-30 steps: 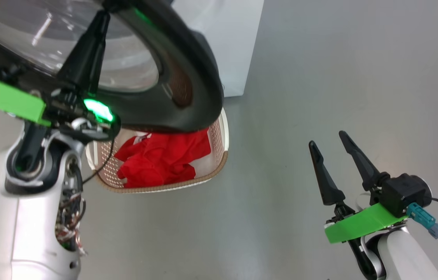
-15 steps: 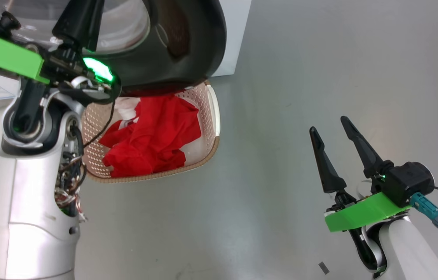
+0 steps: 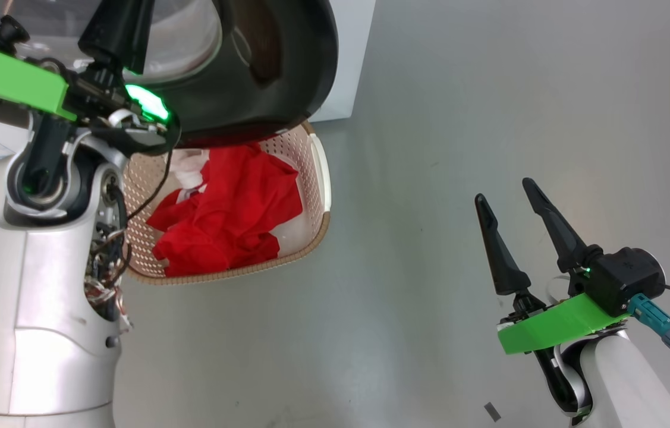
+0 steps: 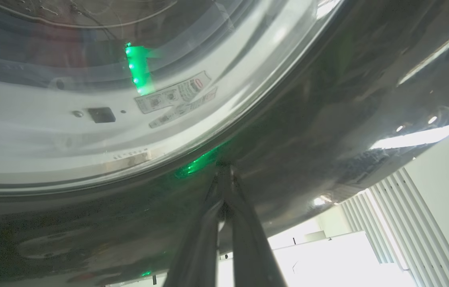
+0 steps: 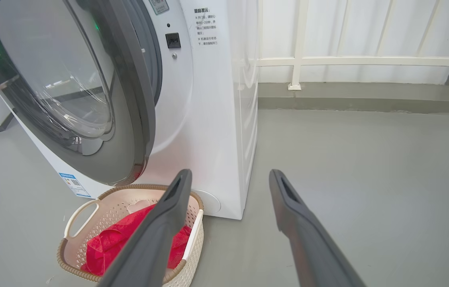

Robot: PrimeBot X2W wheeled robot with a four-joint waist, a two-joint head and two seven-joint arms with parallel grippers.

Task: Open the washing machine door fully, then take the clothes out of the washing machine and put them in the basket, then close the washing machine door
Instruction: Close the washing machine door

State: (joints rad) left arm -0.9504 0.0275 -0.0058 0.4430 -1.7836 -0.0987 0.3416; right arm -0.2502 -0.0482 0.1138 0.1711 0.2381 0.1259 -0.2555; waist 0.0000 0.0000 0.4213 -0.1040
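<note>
The washing machine door (image 3: 287, 77) hangs partly ajar over the basket (image 3: 318, 178), its black rim hiding the basket's far end. My left gripper (image 4: 224, 169) is shut, with its fingertips pressed against the door's glossy outer rim (image 4: 308, 139) just below the glass. Red clothes (image 3: 233, 208) and a small white cloth (image 3: 192, 166) lie in the basket. My right gripper (image 3: 504, 190) stands open and empty over bare floor, well right of the basket. Its wrist view shows the white washing machine (image 5: 216, 99), the ajar door (image 5: 128, 131), the basket (image 5: 79, 215) and the clothes (image 5: 116, 241).
The basket stands on grey floor against the machine's front, under the door. A blue label (image 5: 73, 184) sits low on the machine. A white railing (image 5: 328, 60) and a low kerb run behind. Open floor stretches to the machine's right.
The head camera has shifted. The door has swung closer to the machine and covers less of the basket, with my shut left gripper still against its rim. The right gripper has stayed open.
</note>
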